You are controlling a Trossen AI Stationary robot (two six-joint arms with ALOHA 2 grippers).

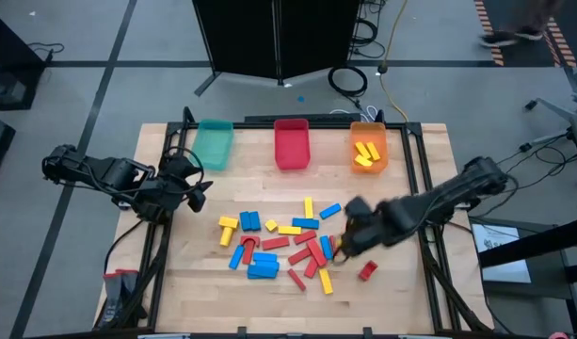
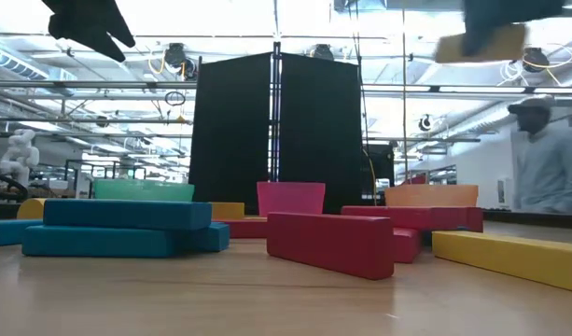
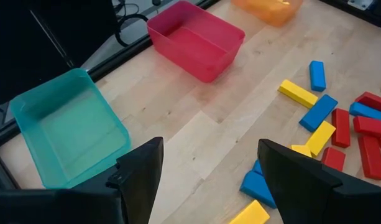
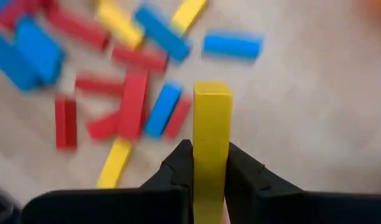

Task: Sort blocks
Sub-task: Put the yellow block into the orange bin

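Observation:
Many red, yellow and blue blocks (image 1: 279, 245) lie scattered on the middle of the wooden table; in the low view they lie flat in front of the camera (image 2: 332, 243). My right gripper (image 1: 347, 237) hovers over the pile's right side, shut on a yellow block (image 4: 212, 124), which also shows high up in the low view (image 2: 481, 42). My left gripper (image 1: 199, 188) stands open in the air at the table's left, near the teal bin (image 1: 213, 143), with nothing between its fingers (image 3: 140, 177). My right gripper pinches the yellow block's two long sides (image 4: 211, 163) between its two fingers (image 4: 183, 158), coming from above and pointing steeply down. The block lies level across the fingers and sticks out on both sides of them. It is lifted clear of the table and of the other blocks.
Three bins stand in a row at the far edge: teal, red (image 1: 291, 143) and orange (image 1: 368, 148), the orange one with yellow blocks inside. A single red block (image 1: 367, 271) lies apart at the right. A person (image 2: 547, 159) stands beyond the table.

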